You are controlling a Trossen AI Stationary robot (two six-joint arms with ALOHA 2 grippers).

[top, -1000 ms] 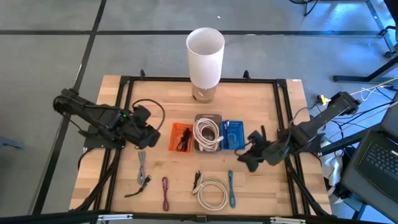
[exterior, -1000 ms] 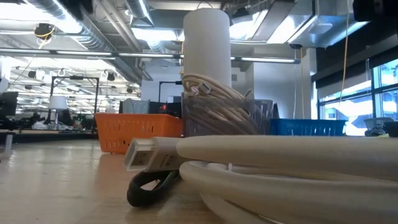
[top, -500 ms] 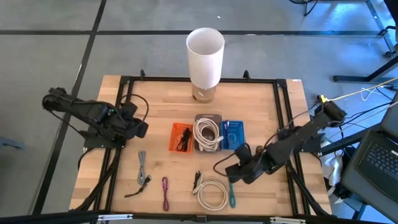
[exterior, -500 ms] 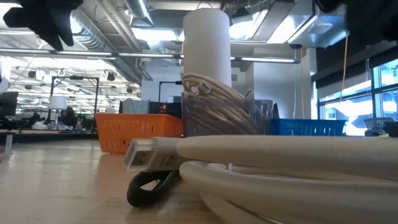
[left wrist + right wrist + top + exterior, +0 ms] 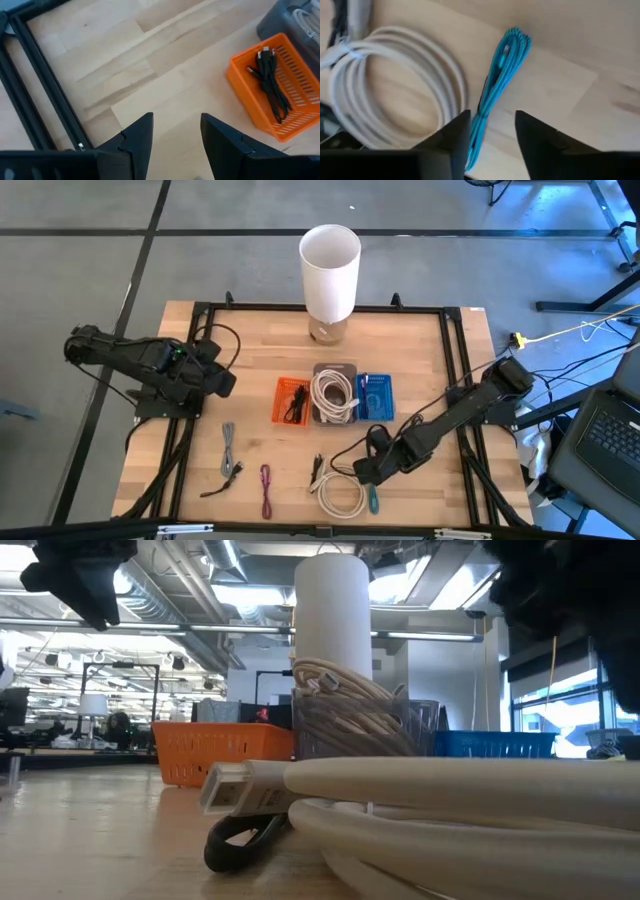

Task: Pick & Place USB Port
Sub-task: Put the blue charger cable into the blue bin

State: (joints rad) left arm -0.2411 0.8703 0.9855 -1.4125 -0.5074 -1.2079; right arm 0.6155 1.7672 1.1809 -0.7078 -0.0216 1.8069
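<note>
We see the right gripper [image 5: 368, 470], fingers parted and empty, above the blue cable [image 5: 496, 85] near the table's [image 5: 260, 340] front edge. The left gripper [image 5: 222, 378], also parted, waits near the left edge.

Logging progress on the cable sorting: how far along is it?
Done: the orange bin, grey bin and blue bin each hold a cable. In hand: the right gripper, jaws open, hovers over the teal cable. Left: grey, pink, black and white cables on the table.
</note>
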